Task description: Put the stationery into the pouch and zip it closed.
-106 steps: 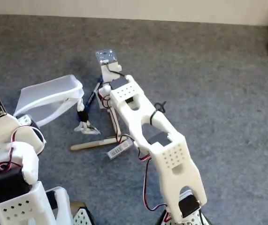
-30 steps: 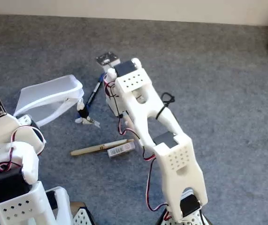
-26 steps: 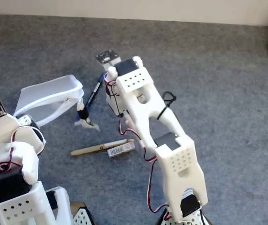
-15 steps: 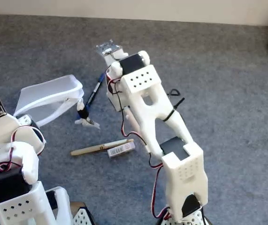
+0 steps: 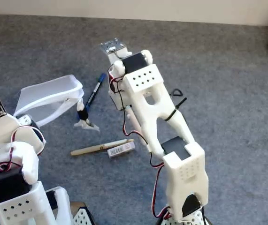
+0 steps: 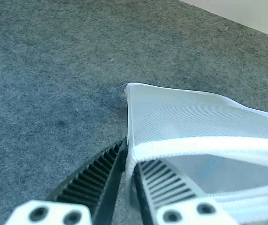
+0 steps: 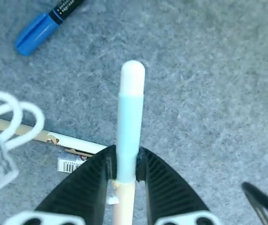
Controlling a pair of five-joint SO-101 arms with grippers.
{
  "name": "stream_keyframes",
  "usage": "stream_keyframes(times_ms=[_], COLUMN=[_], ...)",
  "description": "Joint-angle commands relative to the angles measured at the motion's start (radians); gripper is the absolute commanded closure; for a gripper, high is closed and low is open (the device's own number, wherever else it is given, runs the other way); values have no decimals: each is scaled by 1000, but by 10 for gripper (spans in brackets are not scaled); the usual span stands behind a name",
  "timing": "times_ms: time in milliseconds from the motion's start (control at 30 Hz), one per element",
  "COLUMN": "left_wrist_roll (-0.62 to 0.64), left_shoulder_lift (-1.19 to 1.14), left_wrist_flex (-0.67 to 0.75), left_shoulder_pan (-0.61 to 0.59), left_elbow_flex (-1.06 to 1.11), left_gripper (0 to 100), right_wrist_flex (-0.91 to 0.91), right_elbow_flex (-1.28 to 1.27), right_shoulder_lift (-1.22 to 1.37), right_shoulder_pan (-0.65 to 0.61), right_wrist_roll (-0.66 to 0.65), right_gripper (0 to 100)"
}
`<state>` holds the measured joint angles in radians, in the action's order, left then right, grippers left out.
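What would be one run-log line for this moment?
left jaws: shut on pouch edge | right jaws: shut on pencil | blue marker, wooden stick, eraser: lying on carpet | pouch: open

Grey carpet carries a blue marker, lying well ahead of the right gripper's jaws. A wooden pencil and a barcoded eraser lie side by side, just beside those jaws.
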<state>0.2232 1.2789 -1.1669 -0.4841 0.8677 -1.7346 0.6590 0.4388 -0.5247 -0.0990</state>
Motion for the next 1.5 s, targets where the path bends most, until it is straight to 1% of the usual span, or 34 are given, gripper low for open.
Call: stream_keyframes(times_ms=[0, 100, 367, 533, 600, 733, 867, 1000, 1333, 1467], left_wrist_roll=[11, 11, 11, 11, 11, 11, 11, 11, 14, 14], left_shoulder_lift=[-5, -5, -5, -5, -5, -5, -5, -5, -5, -5], left_wrist_flex=[32, 32, 32, 32, 32, 32, 32, 34, 54, 54], left_shoulder_pan=[-5, -5, -5, -5, -5, -5, -5, -5, -4, 56], left_elbow_flex=[-8, -8, -8, -7, -7, 7, 8, 8, 7, 7], left_gripper=[986, 986, 986, 986, 986, 986, 986, 986, 986, 986], right_wrist_flex=[-16, 30, 332, 507, 552, 625, 664, 661, 662, 664], right_elbow_flex=[-7, -119, -567, -774, -825, -881, -885, -885, -888, -886], right_shoulder_lift=[-136, -208, -498, -639, -671, -719, -756, -811, -1012, -1053], right_shoulder_pan=[12, 7, -15, -45, -51, -54, -56, -58, -162, -209], right_wrist_roll=[14, 11, 14, 17, 58, 118, 121, 120, 120, 120], right_gripper=[993, 993, 993, 993, 993, 993, 993, 993, 993, 993])
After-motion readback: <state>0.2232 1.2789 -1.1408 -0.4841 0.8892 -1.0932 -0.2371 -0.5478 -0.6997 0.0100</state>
